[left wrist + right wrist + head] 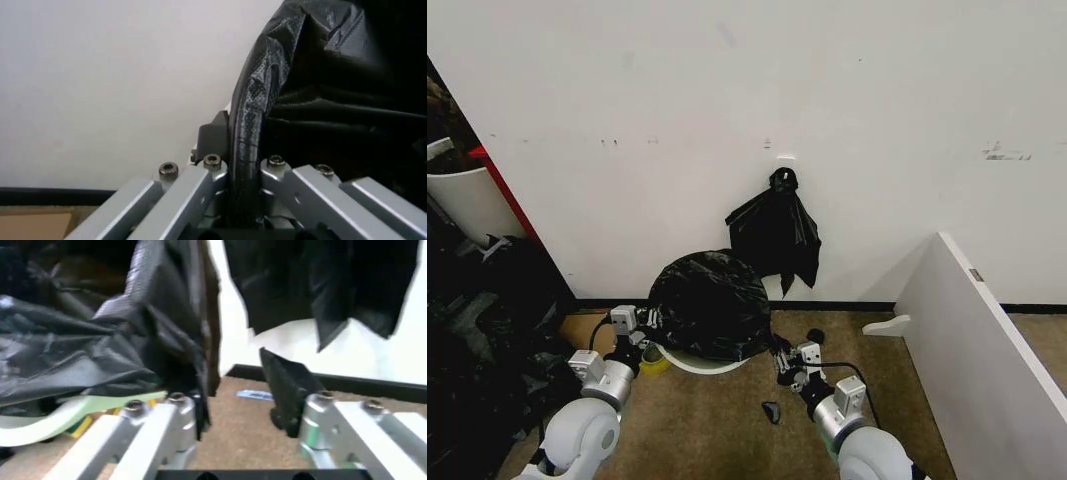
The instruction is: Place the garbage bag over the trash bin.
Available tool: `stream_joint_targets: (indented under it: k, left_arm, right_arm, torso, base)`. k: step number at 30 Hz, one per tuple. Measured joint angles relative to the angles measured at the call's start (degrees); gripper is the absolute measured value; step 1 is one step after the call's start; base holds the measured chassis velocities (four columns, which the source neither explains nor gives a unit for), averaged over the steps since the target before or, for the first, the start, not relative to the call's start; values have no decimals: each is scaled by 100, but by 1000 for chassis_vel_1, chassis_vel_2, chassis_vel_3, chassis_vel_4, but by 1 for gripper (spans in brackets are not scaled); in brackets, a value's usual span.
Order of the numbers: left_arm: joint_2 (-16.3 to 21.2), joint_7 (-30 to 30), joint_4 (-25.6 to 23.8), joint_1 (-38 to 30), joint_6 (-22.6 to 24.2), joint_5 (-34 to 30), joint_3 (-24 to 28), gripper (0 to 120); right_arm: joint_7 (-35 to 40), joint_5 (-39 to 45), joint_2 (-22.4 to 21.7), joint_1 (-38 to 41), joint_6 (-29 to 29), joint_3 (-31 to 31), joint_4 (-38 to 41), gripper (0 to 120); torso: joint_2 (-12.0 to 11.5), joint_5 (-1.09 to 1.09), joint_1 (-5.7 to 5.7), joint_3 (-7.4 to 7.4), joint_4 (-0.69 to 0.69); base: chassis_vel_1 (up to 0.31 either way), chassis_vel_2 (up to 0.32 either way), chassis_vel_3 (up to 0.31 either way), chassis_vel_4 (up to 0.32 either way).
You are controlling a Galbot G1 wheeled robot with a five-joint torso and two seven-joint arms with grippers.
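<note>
The garbage bag [709,305], glossy black and crinkled, lies draped over the top of the trash bin [695,362], whose cream-white lower part shows under it on the floor by the wall. My left gripper [641,326] is at the bag's left edge. In the left wrist view, my left gripper [240,150] is shut on a fold of the garbage bag [320,75]. My right gripper [783,358] is at the bag's right side. My right gripper [243,390] stands open, with the garbage bag [100,345] hanging against one finger and the trash bin [40,420] rim below.
A smaller knotted black plastic bunch [775,235] hangs on the wall behind the bin. A white board [972,330] slants along the right. Dark clutter [477,330] and a white container with a red edge [467,200] are on the left. A small dark object [771,410] lies on the carpet.
</note>
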Motion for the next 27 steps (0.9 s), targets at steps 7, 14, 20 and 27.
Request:
stream_joint_targets:
  k: [7, 14, 20, 27]
  left_arm:
    - [-22, -187, 110, -86, 0, 36, -30, 1]
    - [4, -182, 228, -189, -169, 538, -14, 1]
    - [27, -13, 264, -227, -351, 948, 178, 1]
    - [76, 183, 333, -208, -658, 1372, 408, 1]
  right_arm:
    - [187, -143, 32, -272, -87, 486, 201, 56]
    - [-168, 49, -215, -847, -331, 1065, 1148, 86]
    - [-818, 307, -671, -841, -656, 577, 1698, 100]
    - [-475, 1970, -786, 352, -1444, -285, 1658, 100]
  torso:
    - [0, 1, 0, 0, 0]
    - [0, 0, 0, 0, 0]
    - [0, 0, 0, 0, -1]
    - [-1, 0, 0, 1, 1]
  base:
    - [0, 0, 0, 0]
    - [0, 0, 0, 0]
    - [0, 0, 0, 0]
    - [0, 0, 0, 0]
